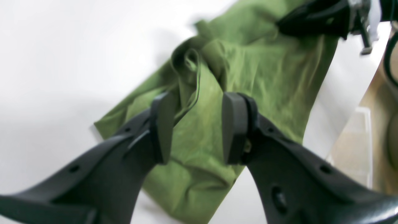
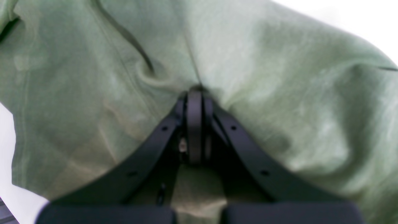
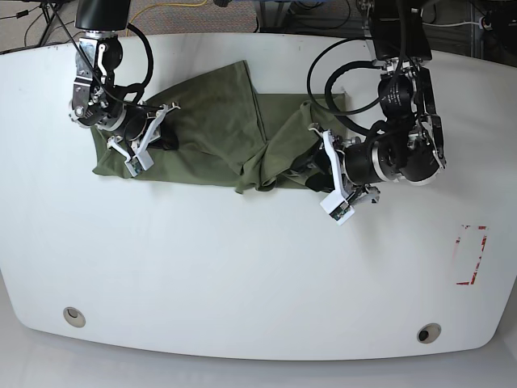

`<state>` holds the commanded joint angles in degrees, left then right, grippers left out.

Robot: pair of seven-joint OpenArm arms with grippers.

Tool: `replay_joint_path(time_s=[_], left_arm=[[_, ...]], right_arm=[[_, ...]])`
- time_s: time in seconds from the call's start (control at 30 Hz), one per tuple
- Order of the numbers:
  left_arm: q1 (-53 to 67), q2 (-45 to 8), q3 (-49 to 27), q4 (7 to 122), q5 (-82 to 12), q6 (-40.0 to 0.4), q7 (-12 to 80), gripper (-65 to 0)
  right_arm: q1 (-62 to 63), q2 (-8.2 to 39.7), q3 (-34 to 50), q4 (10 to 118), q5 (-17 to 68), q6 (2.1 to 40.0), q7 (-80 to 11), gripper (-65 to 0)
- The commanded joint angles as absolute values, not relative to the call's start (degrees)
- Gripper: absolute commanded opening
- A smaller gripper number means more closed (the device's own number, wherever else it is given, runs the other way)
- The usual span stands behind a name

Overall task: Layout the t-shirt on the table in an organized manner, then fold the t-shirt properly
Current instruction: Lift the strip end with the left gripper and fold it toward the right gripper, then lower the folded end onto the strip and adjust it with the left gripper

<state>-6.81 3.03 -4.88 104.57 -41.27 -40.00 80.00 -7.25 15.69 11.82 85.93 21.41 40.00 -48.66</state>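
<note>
White table [image 3: 242, 275], olive t-shirt [image 3: 214, 133] rumpled toward 12 o'clock.
Right gripper [image 2: 195, 93] at 10 o'clock, pinched closed on a fold of cloth; left gripper [image 1: 196, 124] at 2 o'clock, jaws apart above the fabric, holding nothing.

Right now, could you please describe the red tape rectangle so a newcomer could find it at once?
Start from the white table in the base view and go to its right edge, past the left tool and the green t-shirt. The red tape rectangle lies flat there, the only red mark, unlike the two round metal grommets along the near edge.
</note>
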Motion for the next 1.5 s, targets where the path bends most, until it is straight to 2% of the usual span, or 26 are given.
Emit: replay_joint_path(time_s=[0.13, 0.37, 0.83, 1.27, 1.5], left_arm=[[-6.46, 4.70, -4.79, 104.57, -41.71, -40.00, 80.00, -40.8], [-5.14, 4.44, -5.05, 104.57, -44.44, -40.00, 80.00, -40.8], [-1.19, -6.55, -5.23, 102.37, -44.44, -40.00, 77.32, -40.8], [-1.80, -8.75, -4.62, 89.98, -44.62, -40.00, 70.55, -40.8], [-3.03, -8.66, -1.10, 89.45, -44.88, -40.00, 70.55, -40.8]], right_arm=[[-7.25, 15.52, 11.82, 85.85, 21.41, 40.00, -48.66, -64.8], [-7.25, 15.52, 11.82, 85.85, 21.41, 40.00, -48.66, -64.8], [-7.25, 15.52, 11.82, 85.85, 21.41, 40.00, -48.66, -64.8], [-7.34, 15.43, 11.82, 85.85, 21.41, 40.00, -48.66, -64.8], [-7.34, 15.43, 11.82, 85.85, 21.41, 40.00, -48.66, -64.8]])
